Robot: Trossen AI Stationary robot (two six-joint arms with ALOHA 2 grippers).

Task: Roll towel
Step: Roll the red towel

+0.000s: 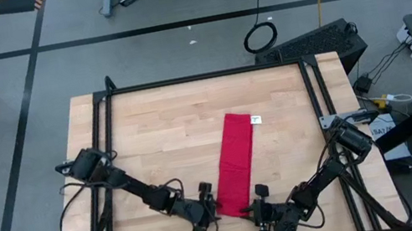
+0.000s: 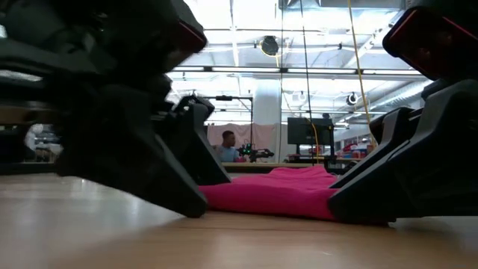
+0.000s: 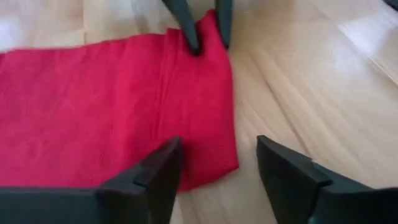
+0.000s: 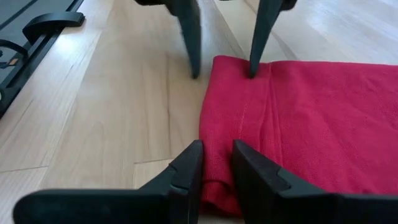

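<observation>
The towel [image 1: 236,164] lies flat on the desk [image 1: 159,141] as a long narrow strip, folded lengthwise. Its long axis runs from the near edge, where both arms work, away toward the far side, leaning slightly to the right. A small white tag [image 1: 256,119] sits at the far right corner.

Both pincers are at the near short end, one at each corner. The left pincer [image 1: 206,208] is at the left near corner with its jaws spread wide: one finger [image 3: 149,180] rests on the cloth, the other on bare wood just beside the edge, so it holds nothing yet. The right pincer [image 1: 261,208] is at the right near corner with its jaws narrow, pinching a fold of the towel's edge [image 4: 214,177] between them.

The rest of the strip stretches away from both pincers, so a roll would, by my judgement, have to travel along that long axis, away from the arms toward the tag. Both arms are about equally near the end; the right already has its grip.

Count: one towel, one tag, two arms, two pincers.
</observation>
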